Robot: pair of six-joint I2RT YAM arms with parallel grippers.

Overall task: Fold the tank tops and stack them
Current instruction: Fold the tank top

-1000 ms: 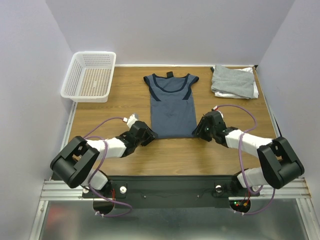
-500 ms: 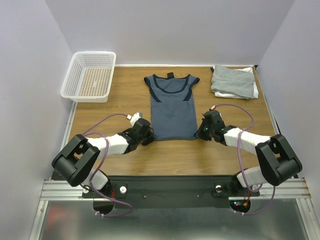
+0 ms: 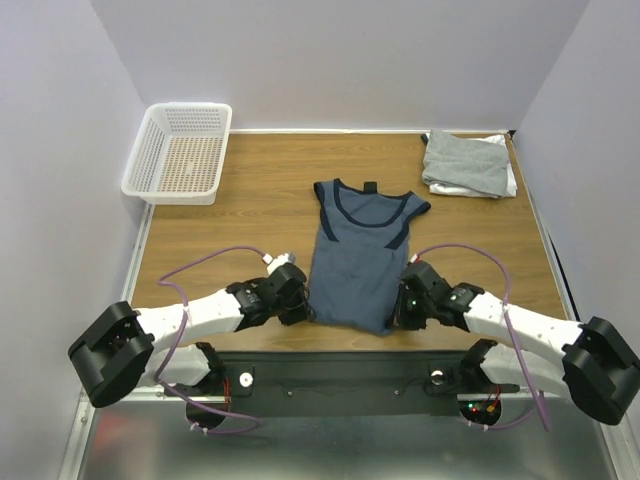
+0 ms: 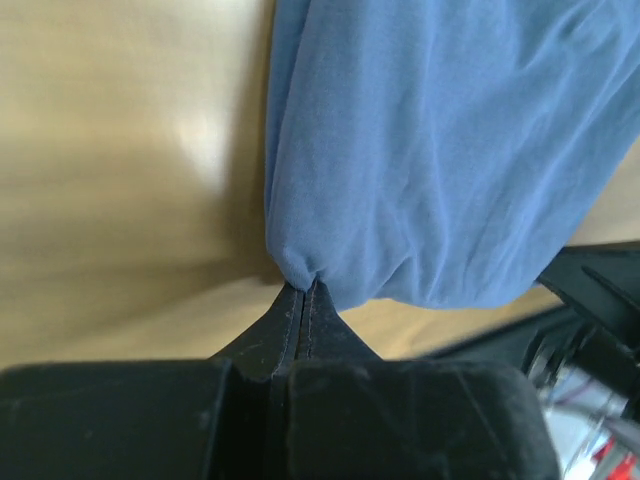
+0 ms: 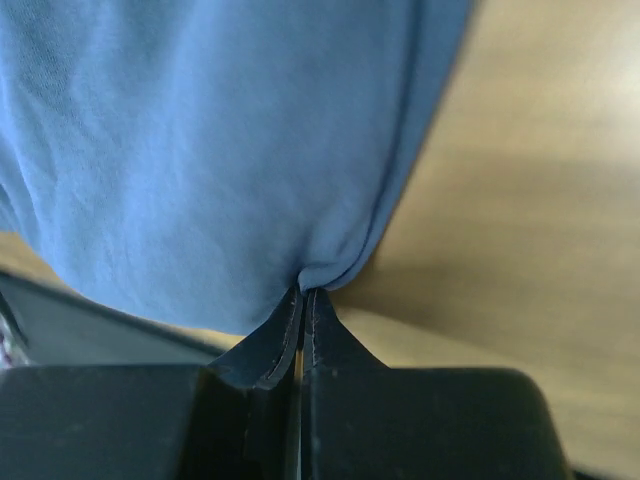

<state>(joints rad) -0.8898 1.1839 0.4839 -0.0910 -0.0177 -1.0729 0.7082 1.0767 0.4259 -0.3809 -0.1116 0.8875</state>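
Navy top (image 3: 358, 260) flat in the middle of the table (image 3: 250, 200), neck toward the table's far edge and leaning slightly right, hem close to the table's near edge. Darker trim at neck and armholes, plain from above only.

Left gripper (image 3: 296, 303) at the hem's left corner, right gripper (image 3: 405, 305) at its right corner, both low over the table's near strip. From above, too dark and small to tell how the fingers stand.

Settled by the wrist views. Left wrist: black fingers pressed together, left gripper (image 4: 302, 290) pinching a small pucker of the navy top (image 4: 440, 150), cloth fanning away from the tips over bare wood. Right wrist: the same, right gripper (image 5: 305, 292) nipped shut on a gathered bit of the navy top (image 5: 200, 150), with a stitched edge running up the cloth's right side.

Overhead only: folded grey top (image 3: 465, 162) on a white top (image 3: 508, 183) at the table's far right corner; basket (image 3: 190, 108) at the table's far left corner, partly overhanging its left edge.
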